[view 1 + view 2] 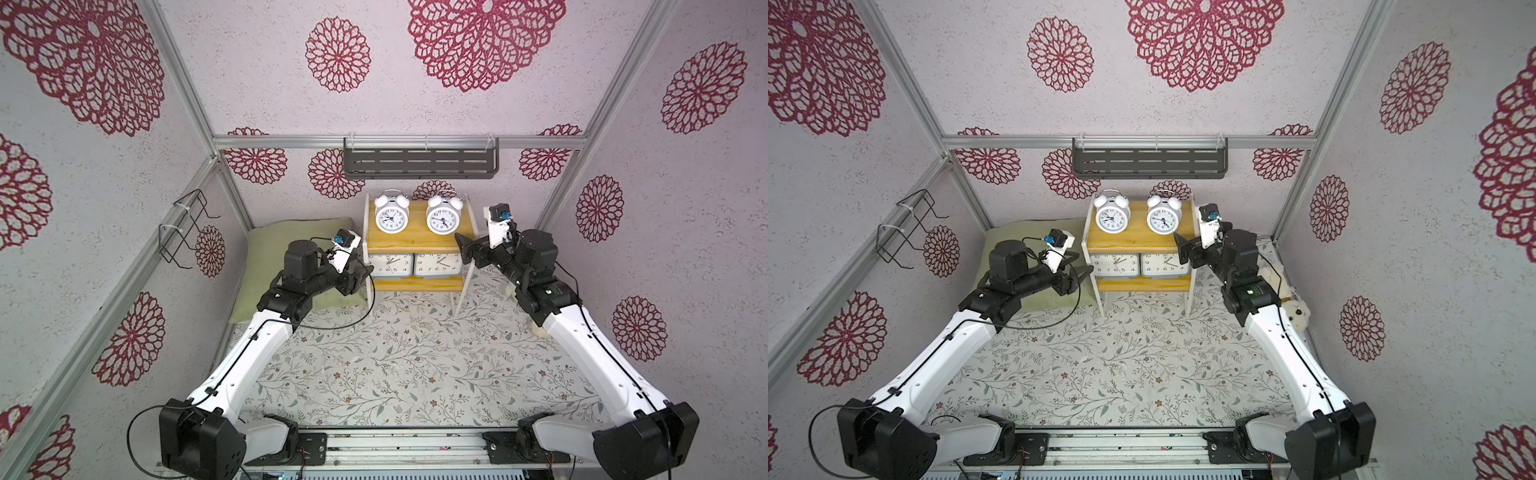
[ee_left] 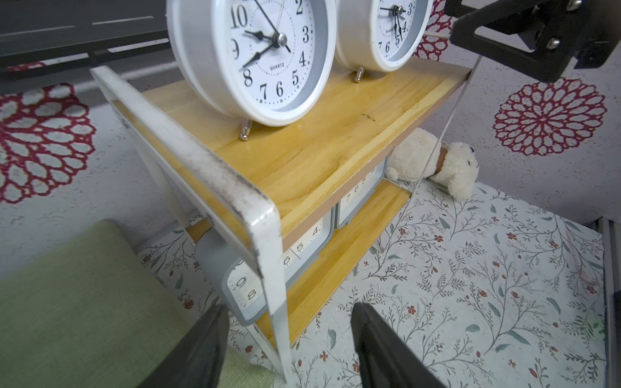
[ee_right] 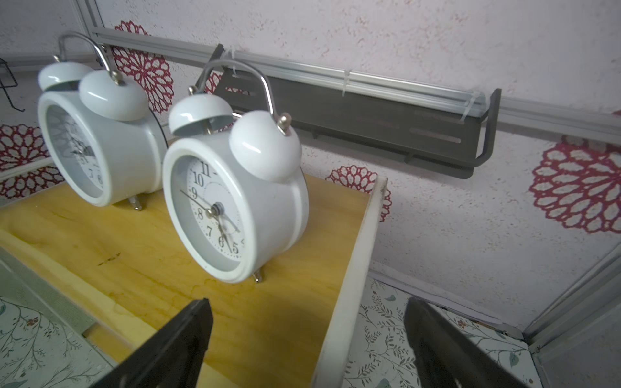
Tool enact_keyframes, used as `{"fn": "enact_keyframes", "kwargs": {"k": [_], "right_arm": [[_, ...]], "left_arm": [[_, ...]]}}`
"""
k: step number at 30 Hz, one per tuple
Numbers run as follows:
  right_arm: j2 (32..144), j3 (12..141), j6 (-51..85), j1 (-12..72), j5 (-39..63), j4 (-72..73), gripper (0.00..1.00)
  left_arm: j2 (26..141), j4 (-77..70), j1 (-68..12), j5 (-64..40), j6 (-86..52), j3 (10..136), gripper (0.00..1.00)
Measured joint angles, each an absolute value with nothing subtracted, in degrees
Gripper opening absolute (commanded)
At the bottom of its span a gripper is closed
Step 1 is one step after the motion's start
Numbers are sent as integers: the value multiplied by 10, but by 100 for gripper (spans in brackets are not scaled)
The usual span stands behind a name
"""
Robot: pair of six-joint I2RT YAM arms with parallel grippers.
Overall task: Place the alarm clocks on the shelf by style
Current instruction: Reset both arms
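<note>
Lining the shelf (image 1: pixel 417 242) — two round clocks (image 1: pixel 391 217) (image 1: pixel 443 219), two boxy clocks (image 1: pixel 390 266) (image 1: pixel 437 266).

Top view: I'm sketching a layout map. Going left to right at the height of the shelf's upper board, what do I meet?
black wire basket → green cushion → left hand → first twin-bell clock → second twin-bell clock → right hand
</note>
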State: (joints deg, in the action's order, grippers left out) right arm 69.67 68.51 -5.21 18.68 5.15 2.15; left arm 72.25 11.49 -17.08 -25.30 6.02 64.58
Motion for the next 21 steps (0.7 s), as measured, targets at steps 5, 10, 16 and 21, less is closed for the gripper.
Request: {"fn": "enact_keyframes", "kwargs": {"k": [5,10,16,21], "right_arm": [[630,622,-55,185,49,66,99],[583,557,-55,185,43,105,99],[520,429,-48,184,16,163,99],[491,328,-44,183,-31,230,99]], "left_arm": [[666,96,-171,-208,55,607,92],[616,49,-171,-145,35,538,100],[589,-9,-171,-67,6,472,97],[580,-79,-171,-3,-8,409,97]]}}
